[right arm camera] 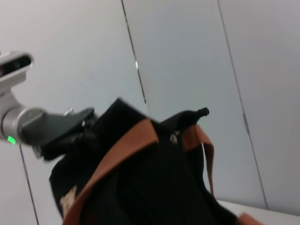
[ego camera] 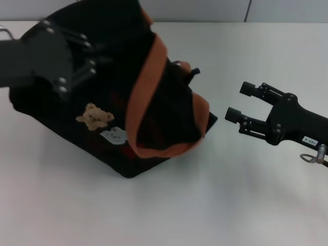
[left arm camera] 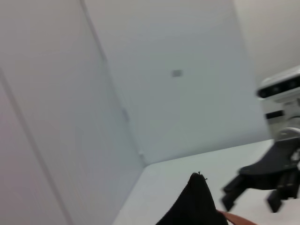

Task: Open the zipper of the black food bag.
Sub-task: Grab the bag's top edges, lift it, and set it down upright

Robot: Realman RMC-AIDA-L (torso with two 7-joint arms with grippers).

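Table (ego camera: 246,205), white and broad, carries the black food bag (ego camera: 154,128) on its left half, tipped with the bear patches (ego camera: 95,117) facing the head camera and the orange-brown strap handles (ego camera: 148,77) looping over its top. At the bag's left end sits the left gripper (ego camera: 95,59), its fingers pressed against the dark fabric; they pinch the cloth. Off to the bag's right, clear of it, hovers the right gripper (ego camera: 241,102), jaws spread with nothing between them, aimed at the bag's near end. Smallest of all, the zipper (right arm camera: 174,137) shows in the right wrist view as a small silvery pull near the raised tip of the top seam. The track's state is hard to read against the black fabric. Judging by this, the right gripper has yet to grasp the pull and draw it along.
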